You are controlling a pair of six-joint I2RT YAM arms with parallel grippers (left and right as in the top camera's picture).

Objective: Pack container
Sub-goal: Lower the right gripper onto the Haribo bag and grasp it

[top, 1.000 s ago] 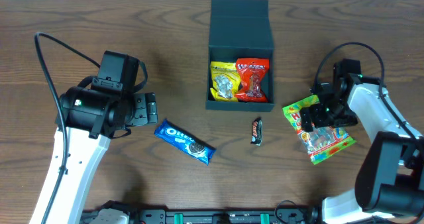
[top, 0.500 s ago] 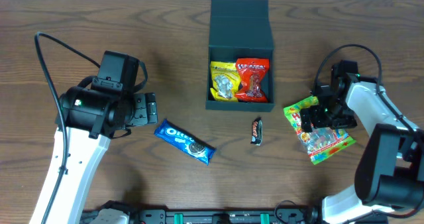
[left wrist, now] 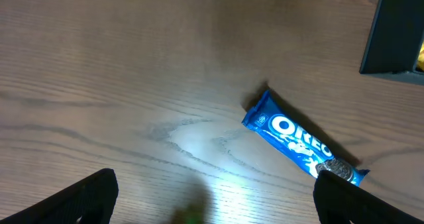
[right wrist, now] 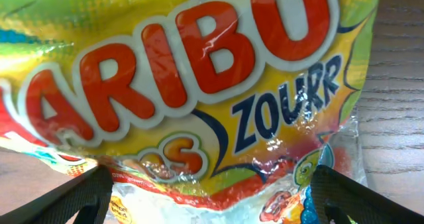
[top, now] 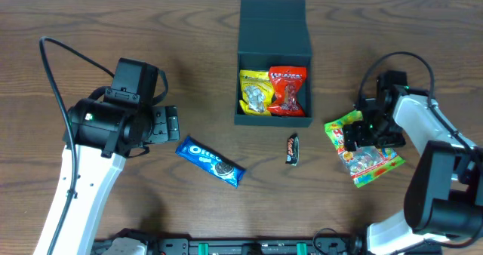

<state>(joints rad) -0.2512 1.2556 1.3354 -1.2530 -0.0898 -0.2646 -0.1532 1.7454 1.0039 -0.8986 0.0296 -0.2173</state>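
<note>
The container is a dark teal-black box with its flap lid open toward the back. It holds a yellow packet and a red packet. My right gripper is open, low over a Haribo bag right of the box. In the right wrist view its fingers straddle the bag. My left gripper is open and empty, left of a blue Oreo pack. The left wrist view shows the fingers wide apart and the Oreo pack ahead to the right.
A small dark chocolate bar lies in front of the box, between the Oreo pack and the Haribo bag. The box corner shows at the left wrist view's upper right. The table is brown wood.
My right gripper has edged slightly lower over the Haribo bag, and the bag has shifted a little. The left arm has not moved.
</note>
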